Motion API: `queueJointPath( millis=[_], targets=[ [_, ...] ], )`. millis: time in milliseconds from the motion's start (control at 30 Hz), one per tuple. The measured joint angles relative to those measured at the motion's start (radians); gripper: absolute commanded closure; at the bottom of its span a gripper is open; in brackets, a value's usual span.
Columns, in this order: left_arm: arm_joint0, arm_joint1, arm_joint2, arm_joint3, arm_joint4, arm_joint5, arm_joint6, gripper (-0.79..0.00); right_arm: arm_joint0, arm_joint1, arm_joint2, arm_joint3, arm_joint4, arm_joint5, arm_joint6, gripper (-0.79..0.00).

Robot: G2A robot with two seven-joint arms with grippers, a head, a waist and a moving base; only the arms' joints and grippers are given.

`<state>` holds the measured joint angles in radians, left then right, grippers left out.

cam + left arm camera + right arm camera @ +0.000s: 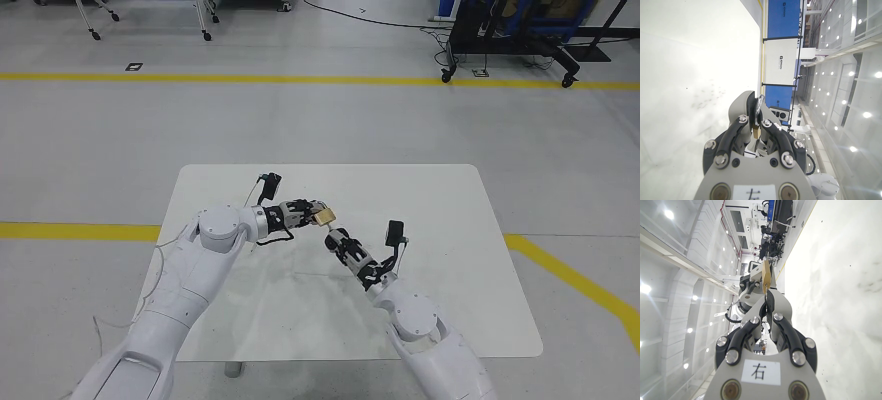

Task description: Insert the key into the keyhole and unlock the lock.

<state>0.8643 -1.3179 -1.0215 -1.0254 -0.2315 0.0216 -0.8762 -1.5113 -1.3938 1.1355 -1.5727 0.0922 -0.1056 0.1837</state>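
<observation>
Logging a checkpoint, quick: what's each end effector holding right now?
Left end effector: shut on the padlock.
Right end effector: shut on the key.

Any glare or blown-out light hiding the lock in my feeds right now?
Left wrist view: the table glares white behind the left gripper, and the lock has a bright highlight on its shackle. Right wrist view: ceiling lights flare into streaks, yet the brass lock stands out plainly at the right gripper. Top view: even light, no glare on the lock.
</observation>
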Motion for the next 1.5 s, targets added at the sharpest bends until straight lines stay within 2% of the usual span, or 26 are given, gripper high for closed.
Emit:
queueJointPath(
  millis=[633, 667, 700, 1067, 1333, 1433, 1500],
  targets=[
    [-0.001, 0.001, 0.017, -0.009, 0.014, -0.037, -0.051, 0.0, 0.021, 0.0, -0.003, 0.013, 0.016, 0.011, 0.014, 0.0],
    [-0.001, 0.001, 0.018, -0.009, 0.016, -0.04, -0.052, 0.0, 0.022, 0.0, -0.002, 0.014, 0.019, 0.01, 0.011, -0.206],
    [0.0, 0.001, 0.018, -0.009, 0.013, -0.041, -0.051, 0.0, 0.022, 0.0, -0.001, 0.014, 0.024, 0.009, 0.011, -0.785],
    [-0.003, -0.003, 0.006, 0.009, -0.026, -0.002, -0.006, 0.0, 0.021, 0.0, 0.001, 0.013, 0.033, 0.009, 0.012, -0.785],
    [0.008, -0.005, -0.004, 0.002, -0.054, -0.019, 0.029, 0.0, 0.021, 0.0, 0.001, 0.012, 0.033, 0.008, 0.012, -0.785],
    [0.013, -0.005, -0.009, 0.001, -0.078, -0.026, 0.016, 0.0, 0.013, -0.001, 0.015, 0.006, 0.106, -0.004, 0.064, -0.785],
    [0.015, -0.005, -0.015, 0.003, -0.099, -0.037, 0.003, 0.0, 0.009, 0.002, 0.043, 0.008, 0.236, -0.011, 0.149, -0.785]
  ],
)
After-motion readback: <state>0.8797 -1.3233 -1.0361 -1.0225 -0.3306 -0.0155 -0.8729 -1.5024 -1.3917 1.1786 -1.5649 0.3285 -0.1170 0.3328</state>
